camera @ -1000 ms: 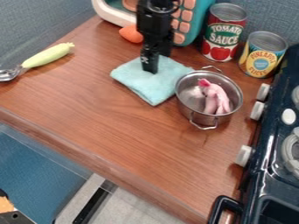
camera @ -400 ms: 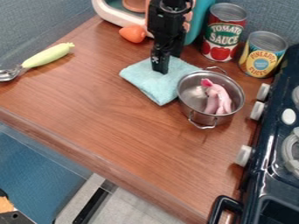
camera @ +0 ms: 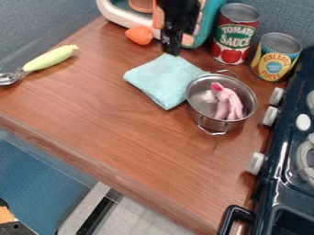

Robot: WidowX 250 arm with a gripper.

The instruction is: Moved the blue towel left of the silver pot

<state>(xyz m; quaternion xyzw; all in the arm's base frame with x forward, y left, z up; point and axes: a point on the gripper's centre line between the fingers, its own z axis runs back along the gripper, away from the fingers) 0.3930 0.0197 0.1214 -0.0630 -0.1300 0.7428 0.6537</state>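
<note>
Camera view, looking down at a slant: a silver pot [camera: 209,124] stands upright on a brown wood-grain tabletop [camera: 122,137], right of the middle, with a looped handle on its near side and another on its far side. A pink toy [camera: 228,104] lies inside the pot. Immediately left of the pot is the light blue towel [camera: 160,81], spread in a rough diamond; its right side reaches the pot's outline, though whether the two touch cannot be told. Up and to the left of the pot, the black claw [camera: 171,51] points down over the towel's far corner. How far open it is cannot be told, but it has hold of nothing.

Beyond the pot, towards the back, stand a red can [camera: 232,42] and, farther right, a yellow and blue can [camera: 273,60]. Farther back and left of the pot are a small orange object [camera: 140,35] and a teal and white toy [camera: 118,14]. Well to the pot's left lies a spoon [camera: 9,78] with a pale green handle [camera: 50,58]. Right of the pot is a dark stove [camera: 273,151] with white knobs [camera: 255,163].
</note>
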